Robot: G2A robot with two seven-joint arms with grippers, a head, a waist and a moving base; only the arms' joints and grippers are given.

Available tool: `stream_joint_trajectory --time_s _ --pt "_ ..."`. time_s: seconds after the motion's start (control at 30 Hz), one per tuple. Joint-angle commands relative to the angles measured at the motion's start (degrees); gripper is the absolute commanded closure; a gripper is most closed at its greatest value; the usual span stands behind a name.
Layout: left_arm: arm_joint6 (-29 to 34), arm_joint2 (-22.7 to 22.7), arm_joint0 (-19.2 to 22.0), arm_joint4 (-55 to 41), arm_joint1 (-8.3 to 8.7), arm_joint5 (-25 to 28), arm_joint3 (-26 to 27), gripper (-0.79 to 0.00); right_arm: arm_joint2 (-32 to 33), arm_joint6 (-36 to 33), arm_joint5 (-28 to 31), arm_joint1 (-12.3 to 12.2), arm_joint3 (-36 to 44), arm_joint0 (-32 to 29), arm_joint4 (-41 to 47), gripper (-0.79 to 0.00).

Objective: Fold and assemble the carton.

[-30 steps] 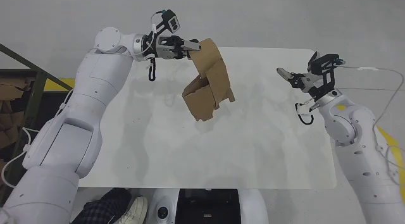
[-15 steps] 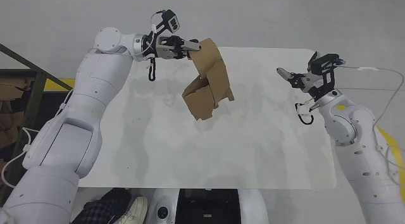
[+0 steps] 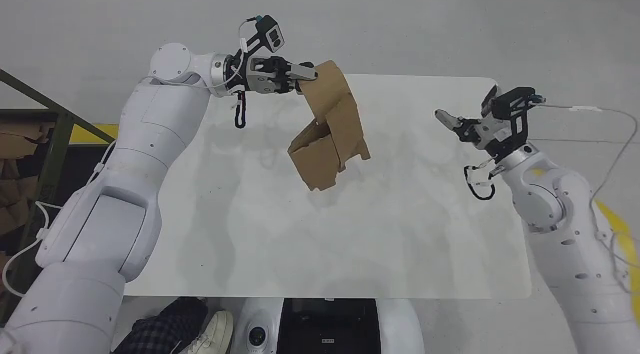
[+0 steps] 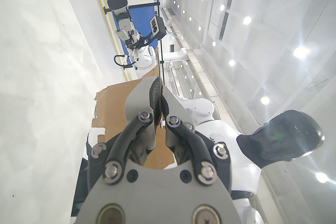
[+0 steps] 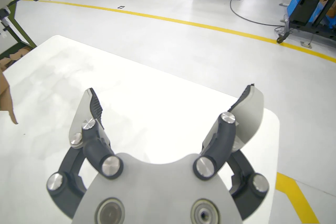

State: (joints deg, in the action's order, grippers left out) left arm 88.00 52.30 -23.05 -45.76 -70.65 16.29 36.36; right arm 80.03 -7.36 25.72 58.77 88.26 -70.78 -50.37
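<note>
In the top view, the left hand is gripping the top edge of the carton in the upper middle of the frame. The carton is hanging half folded over the table, and I cannot tell if its lower part is touching the surface. The right hand is standing wide open at the right side of the frame, well apart from the carton. In the left wrist view, the fingers are pinching a thin edge of cardboard at the centre of the frame. With so little material between them, I am judging that the panel could be slipping out, or bending at a wrong crease. In the right wrist view, the right hand is spread wide with nothing between its fingers, and a corner of the carton is showing at the left edge. A push from that side could be turning the loosely hanging carton instead of folding it.
</note>
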Motion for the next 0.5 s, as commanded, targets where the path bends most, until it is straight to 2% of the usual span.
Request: stream_joint_trajectory --time_s 0.0,0.3,0.47 --pt "0.0 0.0 0.0 0.0 0.0 0.0 0.0 0.0 -0.2 -3.6 1.9 0.1 -0.5 0.1 5.8 -0.785" --pt "0.0 0.0 0.0 0.0 0.0 0.0 0.0 0.0 -3.3 -18.5 4.9 0.6 -1.5 0.7 27.2 -0.785" --pt "0.0 0.0 0.0 0.0 0.0 0.0 0.0 0.0 -6.0 -24.4 5.5 1.1 -1.9 0.4 40.4 -0.785"
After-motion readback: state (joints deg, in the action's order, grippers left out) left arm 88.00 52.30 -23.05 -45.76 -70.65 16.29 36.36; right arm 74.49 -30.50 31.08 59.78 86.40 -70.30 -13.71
